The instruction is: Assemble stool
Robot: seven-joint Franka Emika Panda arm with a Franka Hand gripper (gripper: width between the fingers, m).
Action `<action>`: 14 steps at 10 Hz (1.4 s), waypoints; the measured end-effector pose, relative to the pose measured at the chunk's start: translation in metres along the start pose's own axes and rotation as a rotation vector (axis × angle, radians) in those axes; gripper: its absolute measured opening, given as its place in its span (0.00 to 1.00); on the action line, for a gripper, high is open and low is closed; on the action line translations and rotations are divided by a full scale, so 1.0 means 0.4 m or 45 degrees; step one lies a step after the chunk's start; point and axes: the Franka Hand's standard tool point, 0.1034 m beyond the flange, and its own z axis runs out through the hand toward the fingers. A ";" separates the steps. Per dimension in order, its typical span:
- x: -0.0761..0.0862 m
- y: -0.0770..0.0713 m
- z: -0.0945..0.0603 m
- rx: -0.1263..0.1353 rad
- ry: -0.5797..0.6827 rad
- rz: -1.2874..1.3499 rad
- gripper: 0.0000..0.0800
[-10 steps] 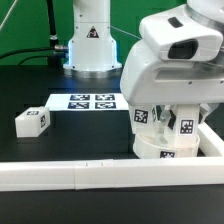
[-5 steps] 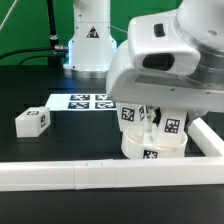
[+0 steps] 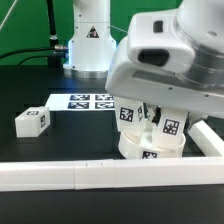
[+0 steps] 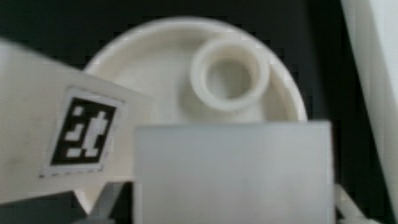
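The round white seat (image 3: 150,148) lies by the front rail, under my arm. Two tagged legs (image 3: 130,113) (image 3: 171,127) stand on it. A third leg (image 3: 32,121) lies loose on the black table at the exterior view's left. In the wrist view the seat (image 4: 151,60) shows a round socket ring (image 4: 231,72), with a tagged leg (image 4: 71,125) beside it. My gripper (image 4: 231,205) is shut on a white leg block (image 4: 231,160) standing in the seat, a finger (image 4: 118,195) on each side. The tagged legs partly hide the gripper's fingers in the exterior view.
The marker board (image 3: 90,101) lies behind the seat. A long white border rail (image 3: 60,175) runs along the front, with another piece (image 3: 210,140) at the exterior view's right. The robot base (image 3: 90,40) stands at the back.
My arm has moved toward the exterior view's left, and the seat with its legs has shifted left with it. Over the last half second almost nothing moved.
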 end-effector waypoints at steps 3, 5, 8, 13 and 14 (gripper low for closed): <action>0.017 0.014 -0.014 0.234 -0.052 0.340 0.42; 0.033 0.012 -0.026 0.272 -0.039 0.543 0.42; 0.032 0.009 -0.019 0.267 -0.071 0.791 0.42; 0.041 0.014 -0.012 0.347 -0.035 1.404 0.42; 0.049 0.010 -0.014 0.397 -0.041 1.540 0.42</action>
